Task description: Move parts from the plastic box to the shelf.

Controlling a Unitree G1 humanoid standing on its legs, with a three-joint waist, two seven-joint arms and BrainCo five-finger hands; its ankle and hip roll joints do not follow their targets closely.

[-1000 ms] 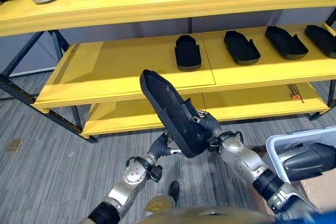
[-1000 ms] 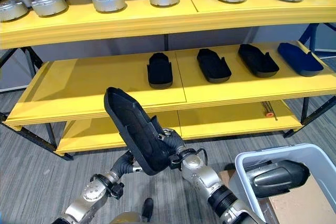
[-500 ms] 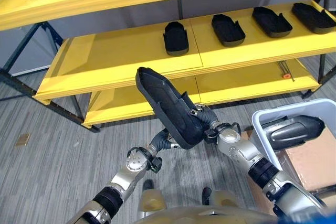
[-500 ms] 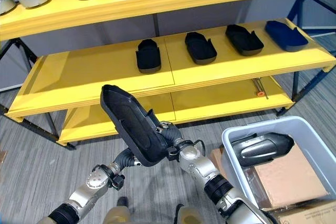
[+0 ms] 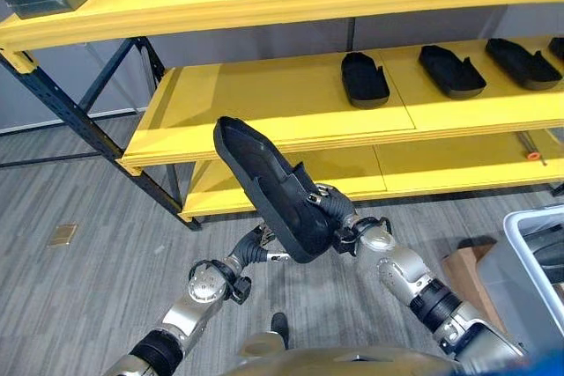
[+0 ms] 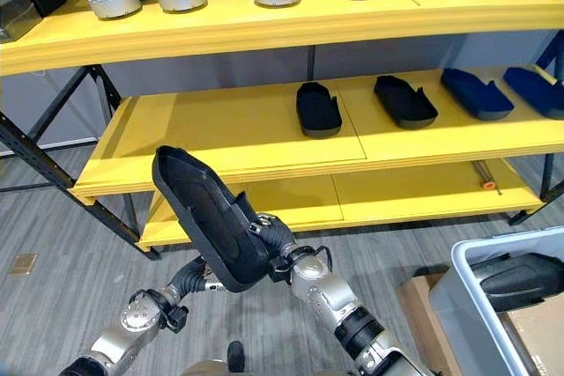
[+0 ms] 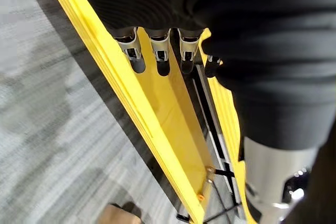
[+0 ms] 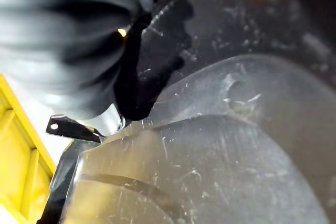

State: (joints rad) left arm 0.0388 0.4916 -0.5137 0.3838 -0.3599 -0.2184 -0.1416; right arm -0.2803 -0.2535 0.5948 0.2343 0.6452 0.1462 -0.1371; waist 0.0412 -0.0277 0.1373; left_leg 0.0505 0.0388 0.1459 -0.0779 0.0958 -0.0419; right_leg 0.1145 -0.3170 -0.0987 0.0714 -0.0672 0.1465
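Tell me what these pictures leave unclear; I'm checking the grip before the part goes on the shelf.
- Left hand: head views, fingers hidden behind the black part.
- Right hand: fingers tucked against the part; its wrist view is blurred.
- Plastic box: right eye view, cut off by the edge.

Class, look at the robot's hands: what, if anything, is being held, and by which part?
A long black part, raised before the shelf. The right hand grips its lower end; the left hand is beneath it, grip hidden.
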